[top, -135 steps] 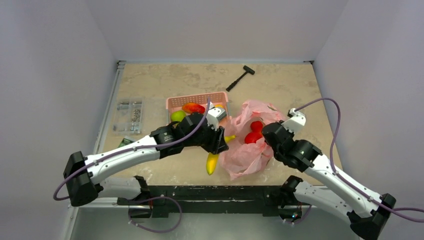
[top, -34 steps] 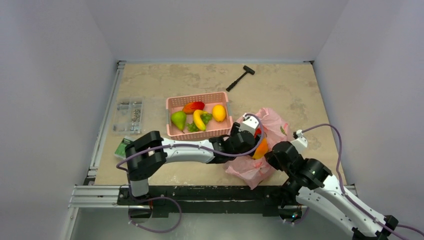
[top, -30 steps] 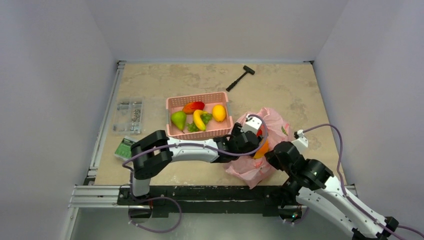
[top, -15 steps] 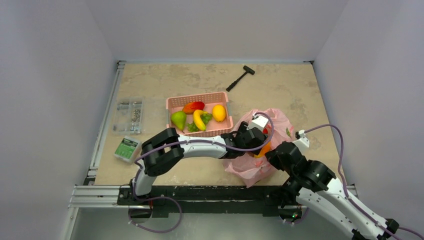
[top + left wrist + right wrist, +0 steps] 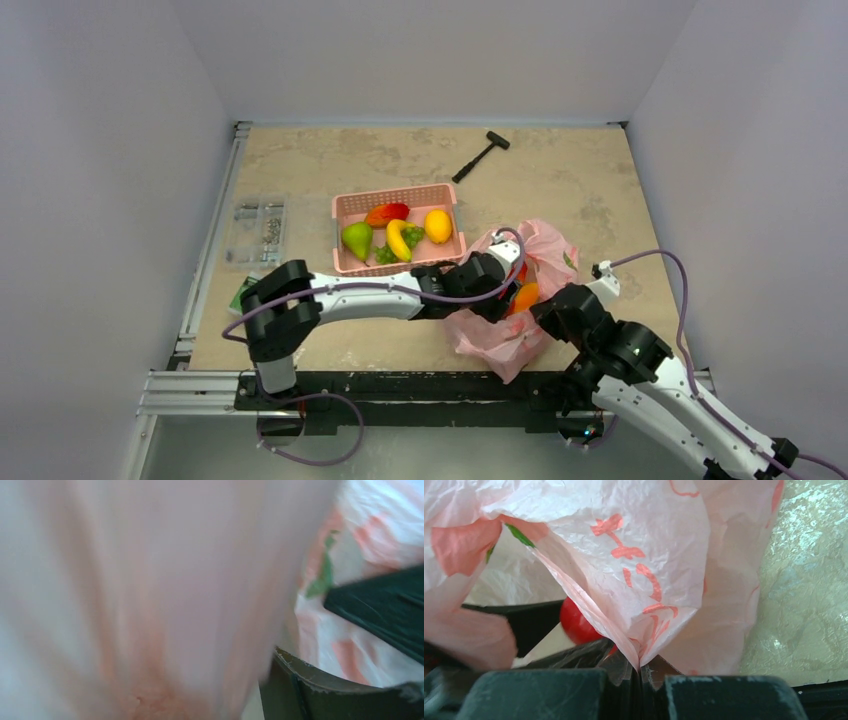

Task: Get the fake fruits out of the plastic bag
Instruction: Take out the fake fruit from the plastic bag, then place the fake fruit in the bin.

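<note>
The pink plastic bag point(image 5: 520, 330) lies crumpled at the table's near right. My left gripper point(image 5: 497, 287) is inside its mouth. In the left wrist view blurred bag film point(image 5: 150, 595) fills the frame and two fingers show. My right gripper point(image 5: 553, 306) is shut on a fold of the bag's edge point(image 5: 640, 662) and holds it up. A red apple point(image 5: 576, 622) sits inside the bag. An orange fruit point(image 5: 525, 297) shows in the bag next to my left gripper. A yellow banana point(image 5: 398, 238) and an orange-yellow oval fruit point(image 5: 437, 225) lie in the pink basket point(image 5: 395, 196).
The basket also holds a green pear point(image 5: 356, 239), green grapes point(image 5: 386, 255) and a red-orange fruit point(image 5: 387, 212). A black hammer point(image 5: 480, 155) lies at the far side. A clear parts box point(image 5: 257, 231) sits at the left edge.
The banana went from my left gripper into the basket. My left arm then reached into the bag and has just shifted slightly left inside it. My right gripper keeps its hold on the bag.
</note>
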